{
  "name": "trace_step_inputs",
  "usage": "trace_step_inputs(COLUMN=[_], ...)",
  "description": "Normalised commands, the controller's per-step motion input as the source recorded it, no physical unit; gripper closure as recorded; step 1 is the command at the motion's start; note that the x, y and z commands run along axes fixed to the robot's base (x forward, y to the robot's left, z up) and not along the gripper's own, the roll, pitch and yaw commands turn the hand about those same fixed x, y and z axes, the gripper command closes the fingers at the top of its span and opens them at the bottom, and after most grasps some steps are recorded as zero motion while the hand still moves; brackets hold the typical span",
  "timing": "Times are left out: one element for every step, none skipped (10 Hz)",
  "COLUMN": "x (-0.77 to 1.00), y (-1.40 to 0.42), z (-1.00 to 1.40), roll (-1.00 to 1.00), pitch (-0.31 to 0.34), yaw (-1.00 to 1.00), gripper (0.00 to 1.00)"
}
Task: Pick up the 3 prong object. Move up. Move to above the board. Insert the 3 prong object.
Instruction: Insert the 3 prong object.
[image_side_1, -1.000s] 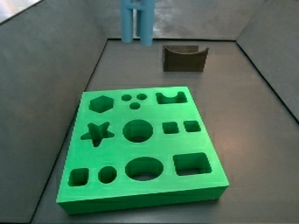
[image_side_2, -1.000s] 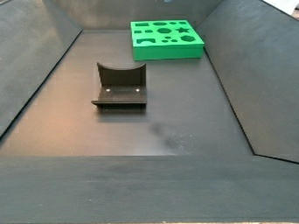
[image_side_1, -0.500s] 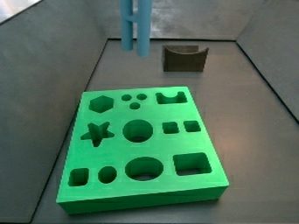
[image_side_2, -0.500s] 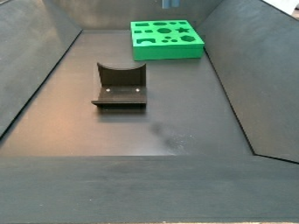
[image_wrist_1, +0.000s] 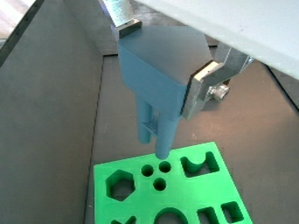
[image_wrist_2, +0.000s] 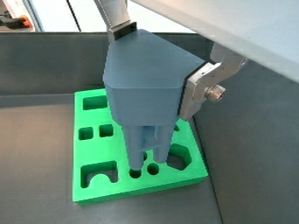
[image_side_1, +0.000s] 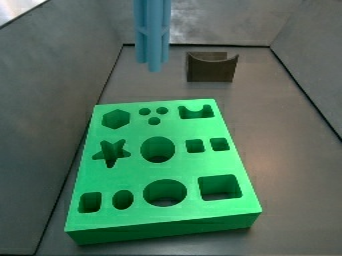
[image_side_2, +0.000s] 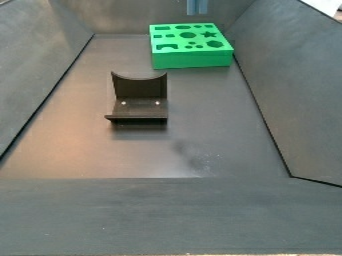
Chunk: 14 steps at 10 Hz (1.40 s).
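The gripper (image_wrist_2: 152, 87) hung above the board (image_wrist_2: 111, 179), its jaws clamped on the blocky head of the 3 prong object (image_wrist_2: 142, 92). In both wrist views the prongs pointed down over the small round holes. In a side view the light-blue piece (image_side_1: 152, 32) hung clear of the board (image_side_1: 160, 225), with the fixture (image_side_1: 210, 65) behind.

Even, soft light fills all views; shadows are faint. The board (image_side_1: 160, 170) glows saturated green against dull grey walls. In both wrist views the end effector (image_wrist_1: 176, 101) looms close and slightly soft; frames are low-resolution.
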Motion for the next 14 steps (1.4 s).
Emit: trace_step_inputs(x=[0.00,0.02,0.04,0.02,0.00,0.00,0.00,0.00,0.00,0.00,0.00,0.00,0.00,0.00], y=[0.00,0.00,0.00,0.00,-0.02,-0.07,-0.07,-0.07,-0.03,0.00,0.00,-0.03,-0.02,0.00], z=[-0.45,-0.43,-0.32,-0.29,-0.36,-0.38,-0.35,-0.35,-0.33,-0.31,-0.21,-0.21,-0.16,-0.13], roll=[0.00,0.00,0.00,0.00,0.00,0.00,0.00,0.00,0.00,0.00,0.00,0.00,0.00,0.00], pitch=[-0.127,-0.131,-0.099,-0.097,-0.140,-0.167,-0.154,-0.141,-0.124,-0.107,-0.097,-0.089,-0.063,-0.039], yaw=[-0.10,-0.12,-0.11,-0.10,-0.14,-0.16,-0.15,-0.15,-0.13,-0.11,0.00,0.00,0.00,0.00], gripper=[1.00,1.00,1.00,1.00,1.00,1.00,1.00,1.00,1.00,1.00,1.00,1.00,1.00,1.00])
